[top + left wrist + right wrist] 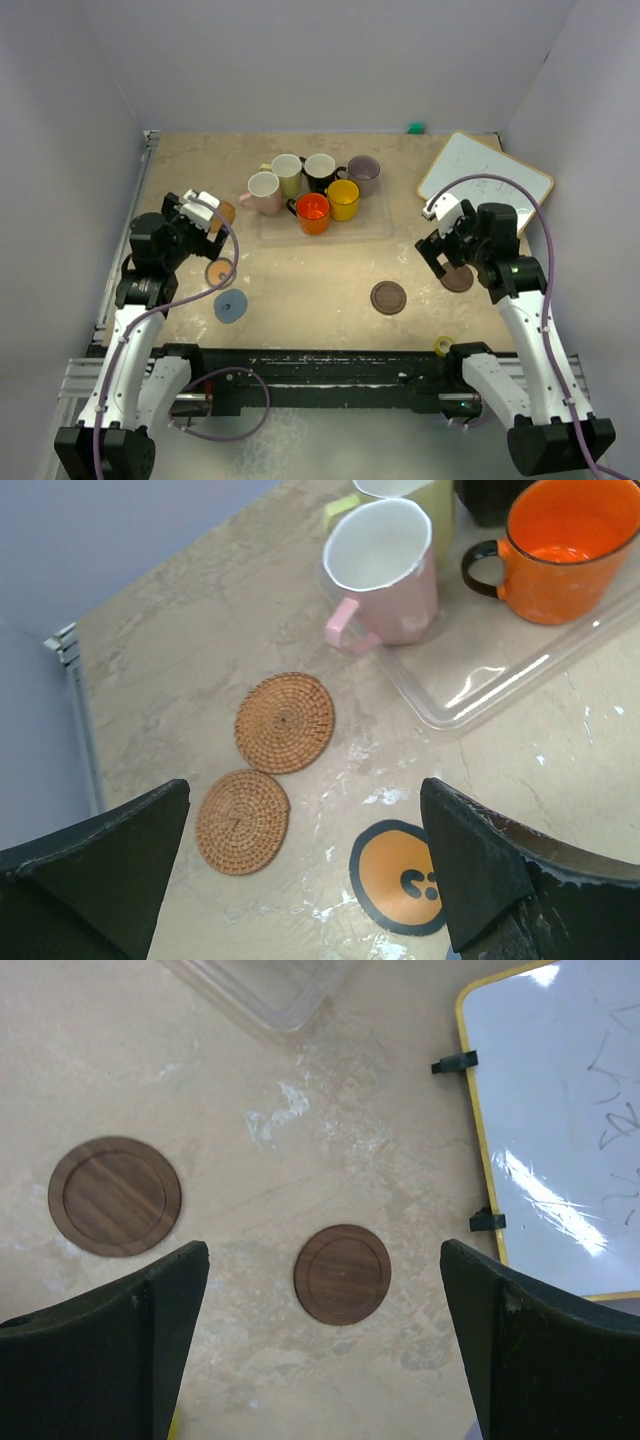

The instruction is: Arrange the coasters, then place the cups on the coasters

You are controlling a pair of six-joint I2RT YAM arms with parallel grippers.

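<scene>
Your left gripper [305, 790] hangs released above woven coasters [285, 722]. Your right gripper [322, 1250], also released, hovers over a dark brown coaster [342, 1274].

Tray [375, 228] sits far centre on the worktop [320, 270] with six cups [313, 212] clustered in it; the whiteboard [485, 180] lies right of it in the far right corner. Four left coasters [284, 722] run far to near down the left side, starting left of the tray, the two farthest just beside each other. Near of the tray's right end lies the centre coaster [388, 297], the right coaster [457, 278] right of it and near of the whiteboard, and the tape roll [443, 345] at the near edge.
</scene>
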